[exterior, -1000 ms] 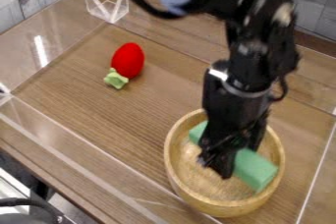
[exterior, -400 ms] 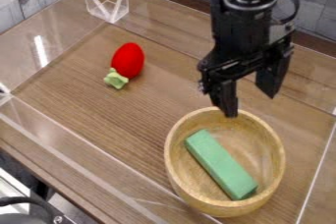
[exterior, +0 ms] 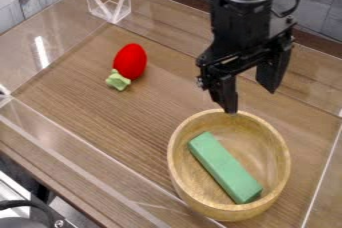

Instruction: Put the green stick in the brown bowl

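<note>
The green stick [exterior: 223, 166] lies flat inside the brown bowl [exterior: 189, 131], slanting from upper left to lower right. The bowl stands at the front right of the wooden table. My gripper [exterior: 249, 88] hangs above the bowl's far rim, fingers spread wide and pointing down, with nothing between them. It is clear of the stick.
A red strawberry toy [exterior: 128, 60] with a small green leaf lies left of centre on the table. A clear plastic wall [exterior: 54, 32] rings the work area, with a folded clear piece [exterior: 110, 7] at the back left.
The gripper let go of the green stick inside the bowl, opened, and rose up and back out of the bowl. The stick now lies free in the bowl.
</note>
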Available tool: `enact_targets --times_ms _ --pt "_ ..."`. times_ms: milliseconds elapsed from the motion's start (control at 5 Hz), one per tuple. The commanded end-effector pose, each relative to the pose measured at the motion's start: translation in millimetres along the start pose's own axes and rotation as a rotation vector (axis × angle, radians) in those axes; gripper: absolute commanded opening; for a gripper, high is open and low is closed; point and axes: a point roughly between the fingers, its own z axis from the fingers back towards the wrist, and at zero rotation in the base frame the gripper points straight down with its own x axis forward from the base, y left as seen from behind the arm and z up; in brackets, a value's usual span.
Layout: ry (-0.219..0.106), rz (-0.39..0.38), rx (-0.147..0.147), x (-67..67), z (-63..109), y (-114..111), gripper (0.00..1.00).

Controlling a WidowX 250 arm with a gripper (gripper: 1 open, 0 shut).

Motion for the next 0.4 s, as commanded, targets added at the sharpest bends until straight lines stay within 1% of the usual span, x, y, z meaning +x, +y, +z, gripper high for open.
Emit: enact_targets --times_ms 0,200 --pt "-0.023 0.040 -0.041 -12.9 0.5 1 1.00" --pt "-0.036 -0.010 -0.062 -31.7 -12.7 8 0.00"
